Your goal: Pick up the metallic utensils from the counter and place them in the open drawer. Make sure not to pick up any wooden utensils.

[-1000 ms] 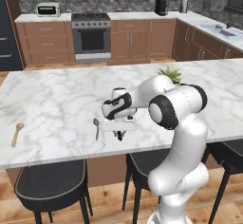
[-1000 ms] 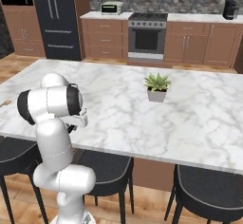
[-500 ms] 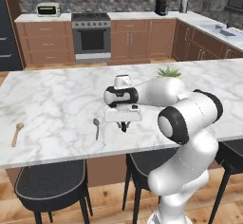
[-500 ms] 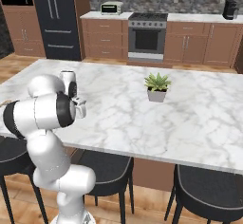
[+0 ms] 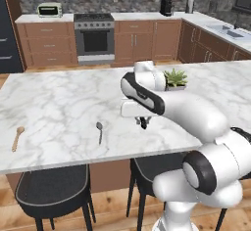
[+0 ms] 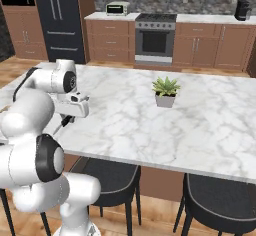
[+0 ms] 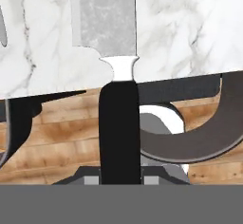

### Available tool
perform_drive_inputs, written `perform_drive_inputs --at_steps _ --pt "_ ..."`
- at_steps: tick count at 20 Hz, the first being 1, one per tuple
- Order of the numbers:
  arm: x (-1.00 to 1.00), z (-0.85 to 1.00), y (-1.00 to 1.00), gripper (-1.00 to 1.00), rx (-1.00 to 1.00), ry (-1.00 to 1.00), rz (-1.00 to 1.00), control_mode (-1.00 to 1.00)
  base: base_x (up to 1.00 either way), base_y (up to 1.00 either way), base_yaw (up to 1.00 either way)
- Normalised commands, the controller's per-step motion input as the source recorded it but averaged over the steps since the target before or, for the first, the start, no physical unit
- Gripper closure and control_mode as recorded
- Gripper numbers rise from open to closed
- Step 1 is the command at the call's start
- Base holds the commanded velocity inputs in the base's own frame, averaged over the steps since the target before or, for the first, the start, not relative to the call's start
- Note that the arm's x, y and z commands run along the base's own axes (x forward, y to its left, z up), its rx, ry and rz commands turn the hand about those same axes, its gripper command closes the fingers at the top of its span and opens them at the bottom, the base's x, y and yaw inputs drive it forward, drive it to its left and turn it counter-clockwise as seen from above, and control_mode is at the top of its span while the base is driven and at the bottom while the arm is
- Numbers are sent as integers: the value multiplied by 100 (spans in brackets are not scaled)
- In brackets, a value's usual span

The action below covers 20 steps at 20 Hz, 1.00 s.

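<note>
A silver-bladed, black-handled knife (image 7: 118,76) is held clamped in the two-finger pincer (image 5: 143,123), above the white marble counter (image 5: 59,103); a small grey metal spoon (image 5: 99,129) is seen left of it.

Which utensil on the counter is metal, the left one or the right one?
The right one, the small grey spoon. The left one, near the counter's edge, is a light-brown wooden spoon.

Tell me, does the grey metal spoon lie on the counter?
Yes, the metal spoon lies flat on the marble counter, apart from the pincer.
</note>
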Motion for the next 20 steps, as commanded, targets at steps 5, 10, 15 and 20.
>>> perform_drive_inputs --at_steps 5,10,15,20 --pt "-100 88 -30 100 0 -3 8 -100 0 0 0" --pt "-98 59 -5 100 0 -7 14 -100 0 0 0" --pt "-47 58 0 100 0 -5 12 -100 0 0 0" --pt "-3 61 -6 100 1 -13 2 -100 0 0 0"
